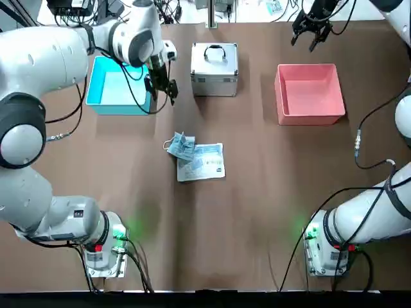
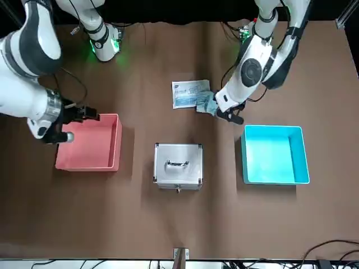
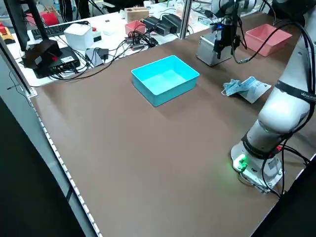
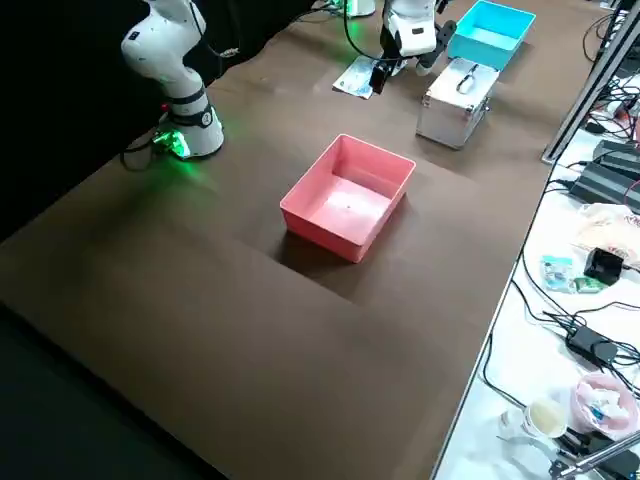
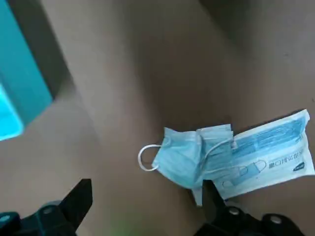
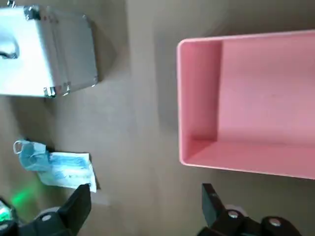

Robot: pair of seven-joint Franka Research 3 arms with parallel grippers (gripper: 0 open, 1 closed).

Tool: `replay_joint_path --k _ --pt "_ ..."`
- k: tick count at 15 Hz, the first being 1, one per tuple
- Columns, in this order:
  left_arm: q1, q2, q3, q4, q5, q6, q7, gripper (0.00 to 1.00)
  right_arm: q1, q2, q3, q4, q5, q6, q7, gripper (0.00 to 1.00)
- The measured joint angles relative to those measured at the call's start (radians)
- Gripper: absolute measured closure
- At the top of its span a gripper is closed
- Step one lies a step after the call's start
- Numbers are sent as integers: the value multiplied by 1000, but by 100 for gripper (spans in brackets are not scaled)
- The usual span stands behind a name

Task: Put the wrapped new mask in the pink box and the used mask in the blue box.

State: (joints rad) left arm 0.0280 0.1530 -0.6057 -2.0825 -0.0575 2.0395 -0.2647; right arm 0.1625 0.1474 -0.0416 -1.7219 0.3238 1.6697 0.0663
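Lying bunched near the middle of the tabletop (image 1: 257,212), the used mask (image 1: 180,145) rests on the corner of the wrapped mask (image 1: 204,162) that is nearest the blue box (image 1: 115,86), and the two touch. The packet lies flat, its long axis running across the table from the left arm's side toward the right arm's side, slightly tilted. Both boxes look empty, so neither item is sorted yet. The left hand (image 1: 162,83) hovers with its fingers apart and nothing between them, just past the blue box's inner edge and beside the metal case (image 1: 214,68); from it the wad lies toward the robot's bases and only slightly toward the right arm's side, and in its wrist view the wad sits just beyond the fingertips. The right hand (image 1: 311,29) hangs beyond the far rim of the pink box (image 1: 309,94), well apart from both masks, fingers spread and empty. The left hand is clearly the nearer one, so the wad looks like its pick, best gripped at the end that clears the packet.
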Motion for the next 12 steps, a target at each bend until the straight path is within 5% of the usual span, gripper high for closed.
replay_joint_path --k 4,12 --pt "-1 39 -50 -149 -5 170 -48 10 58 -2 2 -139 90 133 -1 1" --pt "-68 202 -52 -161 -5 390 -92 10 189 -21 4 -391 372 326 -36 1"
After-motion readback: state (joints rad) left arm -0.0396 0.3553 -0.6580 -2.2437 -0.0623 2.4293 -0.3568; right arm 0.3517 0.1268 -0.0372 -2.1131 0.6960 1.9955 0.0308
